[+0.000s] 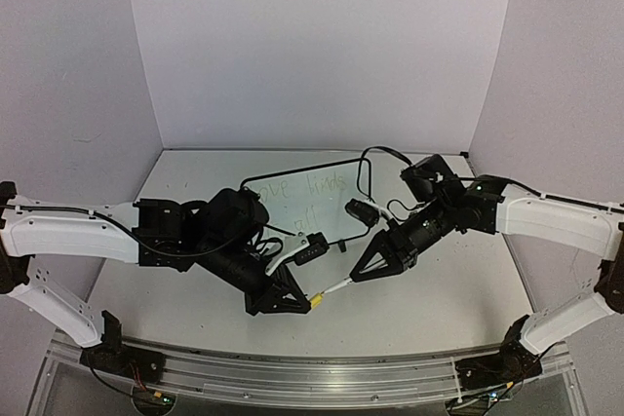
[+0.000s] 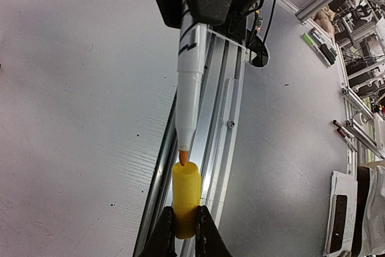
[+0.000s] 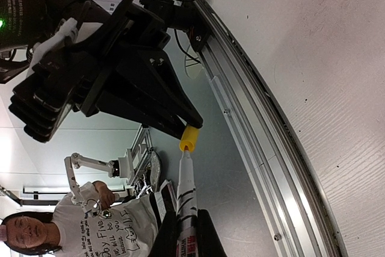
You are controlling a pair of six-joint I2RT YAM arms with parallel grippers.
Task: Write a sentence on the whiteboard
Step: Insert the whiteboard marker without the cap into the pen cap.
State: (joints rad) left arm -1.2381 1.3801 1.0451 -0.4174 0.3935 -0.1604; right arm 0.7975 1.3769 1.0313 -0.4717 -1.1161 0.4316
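The whiteboard (image 1: 336, 216) lies flat at mid-table, partly covered by my left arm. On it shows the sentence (image 1: 310, 185), faint greenish handwriting in two lines. In front of the board, my left gripper (image 1: 310, 301) (image 2: 184, 224) is shut on a yellow marker cap (image 2: 186, 194) (image 3: 189, 138). My right gripper (image 1: 357, 277) (image 3: 185, 233) is shut on the barrel of a white marker (image 1: 336, 286) (image 2: 190, 82) (image 3: 187, 200). The marker's orange tip sits right at the cap's open mouth, with marker and cap in line above the table's near part.
An aluminium rail (image 1: 292, 377) (image 2: 213, 118) runs along the table's near edge under the grippers. A black cable (image 1: 375, 155) loops over the board's right edge. White walls close off the back and both sides. A person (image 3: 36, 233) stands beyond the table.
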